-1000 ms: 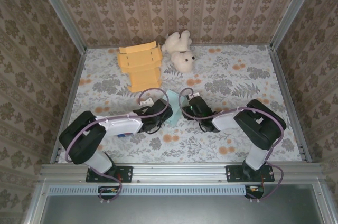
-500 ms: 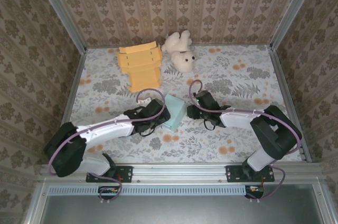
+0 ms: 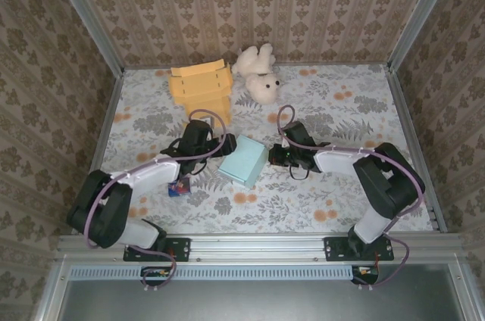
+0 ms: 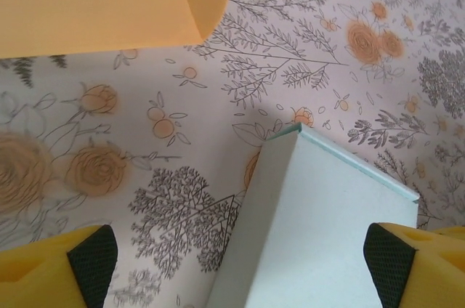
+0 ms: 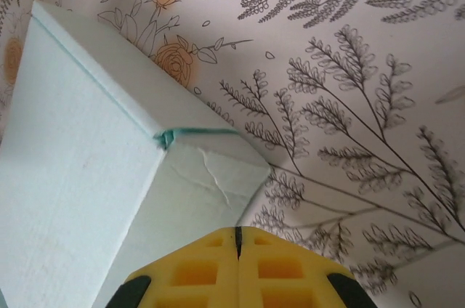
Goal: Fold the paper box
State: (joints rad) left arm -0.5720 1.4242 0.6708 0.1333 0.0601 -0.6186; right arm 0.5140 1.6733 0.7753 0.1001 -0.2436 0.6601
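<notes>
Floral desk (image 3: 341, 109) carries the blue box (image 3: 244, 162) at centre, seemingly folded shut, left pincer (image 3: 198, 138) gaping beside it, right pincer (image 5: 236, 241) closed empty near its end flap, so next likely comes pressing that flap flush.

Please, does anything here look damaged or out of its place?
Yes. The pale blue paper box has a crooked crease, perhaps a small tear, on its end face. A white plush bear lies farther back; it seems unrelated to folding.
</notes>
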